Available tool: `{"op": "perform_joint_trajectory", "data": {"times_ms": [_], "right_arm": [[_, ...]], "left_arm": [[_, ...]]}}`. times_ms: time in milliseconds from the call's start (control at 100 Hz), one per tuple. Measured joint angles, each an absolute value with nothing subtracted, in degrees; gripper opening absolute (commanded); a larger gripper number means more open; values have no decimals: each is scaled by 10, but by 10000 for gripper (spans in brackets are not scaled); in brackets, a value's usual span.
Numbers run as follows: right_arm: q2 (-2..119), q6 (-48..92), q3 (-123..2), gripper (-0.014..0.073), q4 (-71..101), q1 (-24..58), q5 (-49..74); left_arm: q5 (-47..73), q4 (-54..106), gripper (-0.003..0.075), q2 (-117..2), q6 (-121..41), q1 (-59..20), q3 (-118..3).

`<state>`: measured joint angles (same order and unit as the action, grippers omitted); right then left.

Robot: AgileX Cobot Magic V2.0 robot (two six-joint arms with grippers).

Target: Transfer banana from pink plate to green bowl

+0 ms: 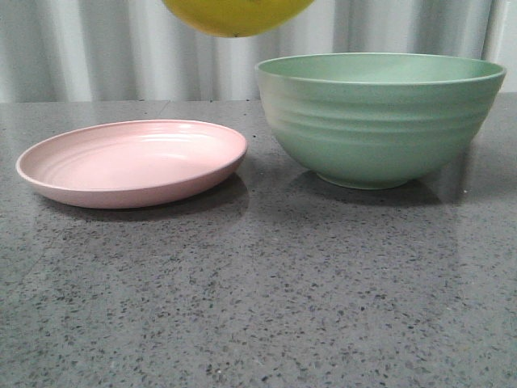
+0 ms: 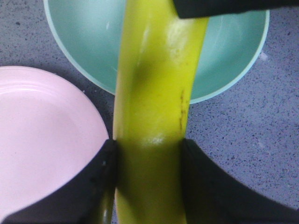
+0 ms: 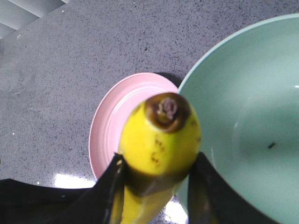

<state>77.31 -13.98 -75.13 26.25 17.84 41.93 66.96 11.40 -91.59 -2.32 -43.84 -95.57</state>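
The yellow banana [image 1: 234,16] hangs high above the gap between the pink plate [image 1: 133,162] and the green bowl [image 1: 380,129]; only its underside shows at the top edge of the front view. My left gripper [image 2: 148,149] is shut on the banana [image 2: 154,93] at mid-length. Below it lie the plate [image 2: 37,140] and the bowl [image 2: 79,32]. My right gripper [image 3: 159,163] is shut on the banana [image 3: 159,140] near its dark tip. Under that end are the bowl [image 3: 252,93] and the plate [image 3: 110,126]. The plate is empty.
The grey speckled table [image 1: 266,307] carries both dishes side by side, plate left and bowl right, a narrow gap between them. A pale ribbed wall [image 1: 97,48] stands behind. A tiny dark speck [image 3: 271,145] lies inside the bowl.
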Motion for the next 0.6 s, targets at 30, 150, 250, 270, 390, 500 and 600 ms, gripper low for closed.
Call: {"op": "perform_joint_trajectory", "data": {"times_ms": [30, 150, 250, 270, 390, 500, 600], "right_arm": [[775, -140, -751, 19, 264, 178, 418], [778, -140, -751, 43, 266, 178, 417], [781, -140, -751, 153, 268, 178, 417], [781, -140, -751, 185, 268, 178, 417], [781, -140, -751, 322, 268, 178, 413], [787, -140, -751, 333, 264, 178, 386], [789, -140, -750, 333, 257, 178, 373]], "left_arm": [[671, 114, -18, -916, -23, -438, -956], [672, 114, -18, -916, -21, -437, -956], [675, 118, -18, -916, -20, -436, -956], [675, 120, -18, -916, -19, -436, -956], [675, 128, -18, -916, -16, -435, -956], [681, 156, -18, -916, -22, -436, -956], [683, 172, -18, -916, -23, -439, -956]]}}
